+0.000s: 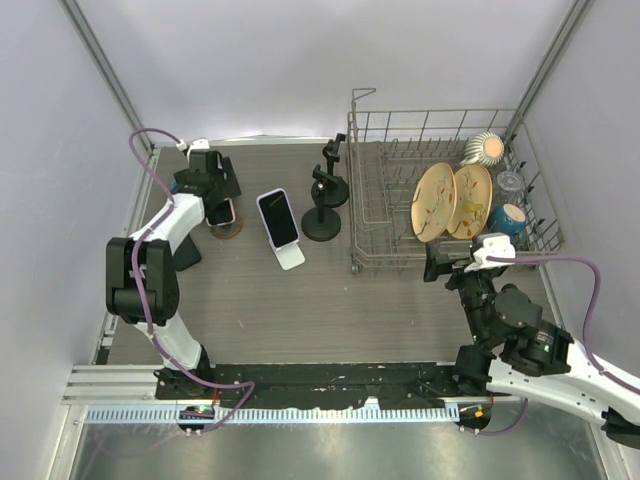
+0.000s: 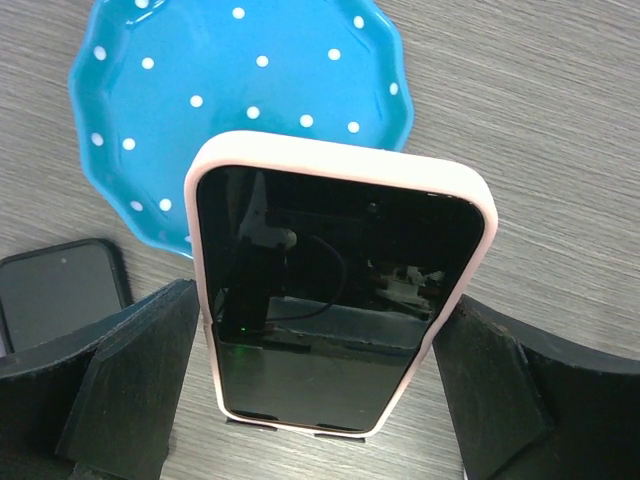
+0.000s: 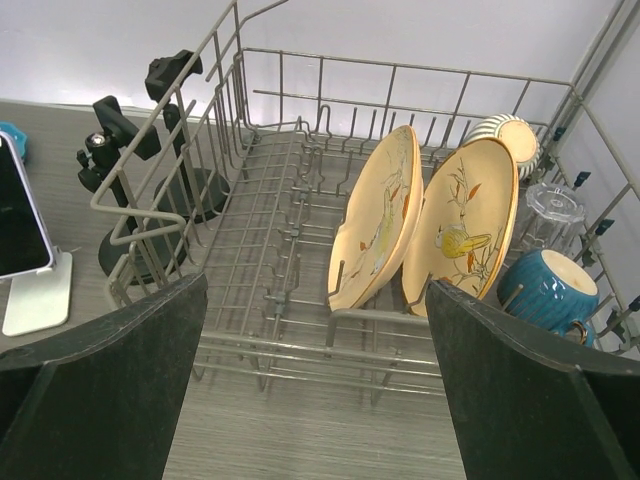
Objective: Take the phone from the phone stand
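Between left hand (image 2: 325, 300) fingers: one pink-cased phone (image 2: 335, 240), grip cannot tell; second phone (image 2: 60, 295) beside; right hand (image 3: 312, 290) released.

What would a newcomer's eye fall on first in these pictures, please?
Probably the black phone in a pale pink case filling the left wrist view between the left gripper fingers, a scalloped blue dotted plate beyond it. Then the grey wire dish rack, right of the top view, holding two painted yellow plates.
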### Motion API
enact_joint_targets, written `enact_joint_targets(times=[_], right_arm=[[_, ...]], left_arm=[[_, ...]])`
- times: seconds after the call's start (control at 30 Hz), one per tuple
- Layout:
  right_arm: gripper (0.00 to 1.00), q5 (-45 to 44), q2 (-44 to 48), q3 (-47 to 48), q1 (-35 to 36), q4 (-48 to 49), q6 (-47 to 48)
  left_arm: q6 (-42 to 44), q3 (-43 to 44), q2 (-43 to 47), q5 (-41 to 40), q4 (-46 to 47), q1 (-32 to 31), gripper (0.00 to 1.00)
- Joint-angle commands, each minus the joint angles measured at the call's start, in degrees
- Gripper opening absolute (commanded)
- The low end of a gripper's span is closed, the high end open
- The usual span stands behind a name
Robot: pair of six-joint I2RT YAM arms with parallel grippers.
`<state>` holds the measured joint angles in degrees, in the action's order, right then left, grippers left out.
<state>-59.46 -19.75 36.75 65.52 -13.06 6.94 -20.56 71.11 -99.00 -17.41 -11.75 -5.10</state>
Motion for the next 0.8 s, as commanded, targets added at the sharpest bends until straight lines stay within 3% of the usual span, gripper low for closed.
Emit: enact_joint_targets(times=[0.0,0.07,0.3,0.47,0.77], right_arm=[[0.96,-1.45,-1.08,0.07,0.23,2.16,1.23],[0.96,-1.62,-1.00,-0.01,0.14,2.07,1.32],[0.96,-2.06,-0.82,-0.19,0.14,2.07,1.41],[0.96,-1.97,-1.17,-0.19,0.14,2.07,1.41],[0.96,-2.06,-2.22,-0.01,0.14,1.63,1.41]], left_arm=[[-0.54,0.43,1.97,3.34,2.69,0.09,0.96],[-0.62,0.17,2.58,4.31,3.05,0.18,0.92],[-0.63,-0.71,4.08,5.10,3.49,0.09,0.58],[-1.15,-0.89,3.47,6.68,3.66,-0.60,0.43],[-1.85,0.34,3.81,7.39,2.96,-2.90,0.34]])
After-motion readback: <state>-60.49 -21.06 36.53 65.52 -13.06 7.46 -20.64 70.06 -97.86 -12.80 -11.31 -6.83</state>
